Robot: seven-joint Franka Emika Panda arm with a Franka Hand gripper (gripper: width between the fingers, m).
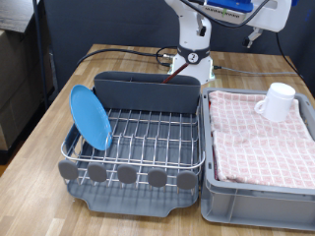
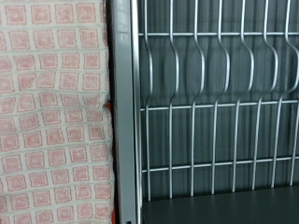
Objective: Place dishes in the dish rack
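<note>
The dish rack (image 1: 148, 133) stands on the wooden table, with its dark grey caddy (image 1: 148, 90) at the far side. The light-blue plate (image 1: 91, 116) stands on edge in the rack at the exterior view's left. The white mug (image 1: 278, 100) sits on the pink checked cloth (image 1: 261, 138) in the grey crate. The wooden spoon's handle sticks up from the caddy. My gripper (image 1: 254, 38) shows, high at the exterior view's top right, above the crate. The wrist view shows no fingers, only the cloth (image 2: 51, 112) beside the rack wires (image 2: 215, 103).
The grey crate (image 1: 256, 202) stands tight against the rack on the exterior view's right. Its rim (image 2: 121, 121) divides the wrist view. The arm's base (image 1: 192, 54) and cables sit behind the rack. Round grey discs (image 1: 126, 174) line the rack's near edge.
</note>
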